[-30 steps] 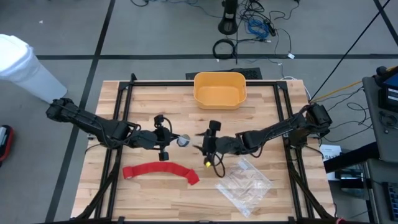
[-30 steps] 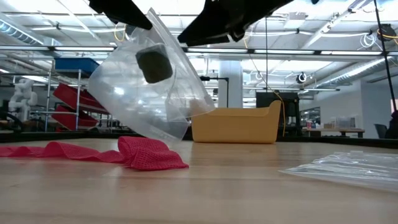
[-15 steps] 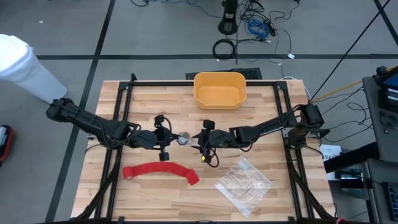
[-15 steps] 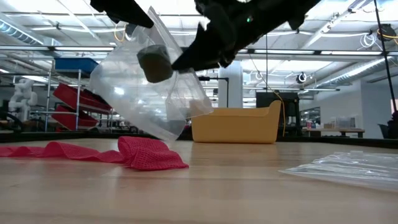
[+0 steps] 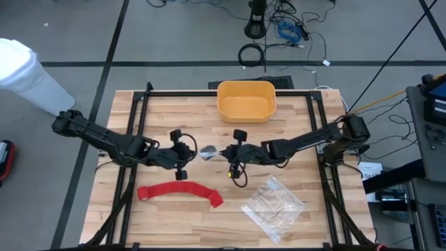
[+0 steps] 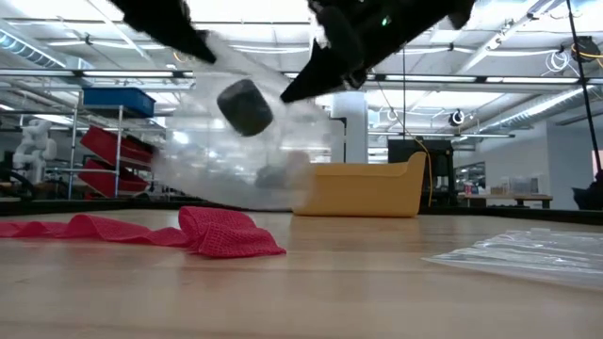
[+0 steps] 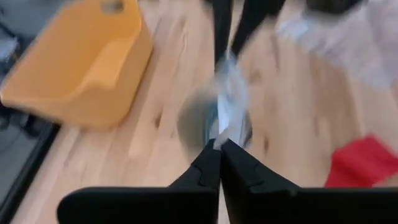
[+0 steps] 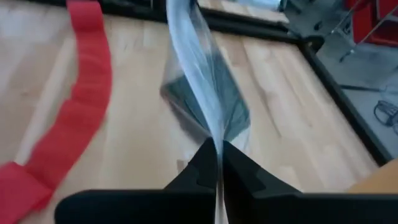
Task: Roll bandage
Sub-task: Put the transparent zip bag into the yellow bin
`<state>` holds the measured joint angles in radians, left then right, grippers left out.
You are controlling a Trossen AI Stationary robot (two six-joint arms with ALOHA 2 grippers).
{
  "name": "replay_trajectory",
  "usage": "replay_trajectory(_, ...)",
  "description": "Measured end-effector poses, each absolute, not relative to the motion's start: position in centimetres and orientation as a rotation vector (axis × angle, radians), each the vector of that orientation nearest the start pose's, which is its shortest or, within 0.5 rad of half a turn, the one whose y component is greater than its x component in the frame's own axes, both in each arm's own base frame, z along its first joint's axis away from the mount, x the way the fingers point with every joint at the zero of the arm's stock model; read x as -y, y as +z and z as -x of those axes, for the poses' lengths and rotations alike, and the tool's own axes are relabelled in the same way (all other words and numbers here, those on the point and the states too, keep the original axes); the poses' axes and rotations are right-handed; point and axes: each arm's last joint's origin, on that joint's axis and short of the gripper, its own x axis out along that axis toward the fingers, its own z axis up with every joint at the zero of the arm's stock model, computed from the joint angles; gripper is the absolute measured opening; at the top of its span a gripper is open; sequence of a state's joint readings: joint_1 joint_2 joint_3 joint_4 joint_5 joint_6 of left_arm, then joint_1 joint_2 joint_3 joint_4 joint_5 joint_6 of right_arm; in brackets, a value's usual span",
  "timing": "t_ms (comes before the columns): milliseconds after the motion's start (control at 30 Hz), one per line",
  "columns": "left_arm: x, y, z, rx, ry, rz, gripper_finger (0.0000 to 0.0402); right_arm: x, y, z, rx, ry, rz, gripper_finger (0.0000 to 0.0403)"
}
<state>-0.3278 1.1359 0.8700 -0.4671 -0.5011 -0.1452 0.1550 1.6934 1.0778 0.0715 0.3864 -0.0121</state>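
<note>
I count one red bandage (image 5: 180, 192) on the near part of the table (image 5: 306, 230), unrolled, its long axis running left to right. Two clear bags: one flat bag (image 5: 273, 206) near right, one held bag (image 5: 208, 152) above mid-table. One yellow bin (image 5: 246, 101) at the far edge. Left gripper (image 5: 189, 152) pinches the held bag. Right gripper (image 5: 228, 154), spread a second ago, now pinches its other edge, jaws pressed together.
</note>
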Motion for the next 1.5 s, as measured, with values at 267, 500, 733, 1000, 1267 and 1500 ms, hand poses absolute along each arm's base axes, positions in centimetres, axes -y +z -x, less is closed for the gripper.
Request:
replay_trajectory(267, 5.2, 26.7, -21.7, -0.729, 0.328, -0.138, 0.0049, -5.5, 26.1, -33.6, -0.490, -0.436, 0.237, 0.0000)
replay_trajectory(500, 5.3, 26.7, -21.7, -0.725, 0.332, -0.112, 0.0065, -5.1, 30.9, -32.0, -0.322, -0.323, 0.249, 0.0000)
replay_trajectory(733, 5.3, 26.7, -21.8, -0.721, 0.329, -0.108, 0.0066, -2.0, 34.5, -30.0, -0.460, -0.678, 0.336, 0.0000)
replay_trajectory(1000, 5.3, 26.7, -21.8, -0.721, 0.329, -0.106, 0.0066, -1.4, 34.2, -29.7, -0.534, -0.577, 0.231, 0.0000)
replay_trajectory(1267, 5.3, 26.7, -21.8, -0.720, 0.322, -0.104, 0.0066, -0.4, 34.4, -29.9, -0.516, -0.537, 0.181, 0.0000)
replay_trajectory(1500, 5.4, 26.8, -21.9, -0.712, 0.322, -0.101, 0.0066, 3.5, 34.6, -29.6, -0.566, -0.727, 0.315, 0.0000)
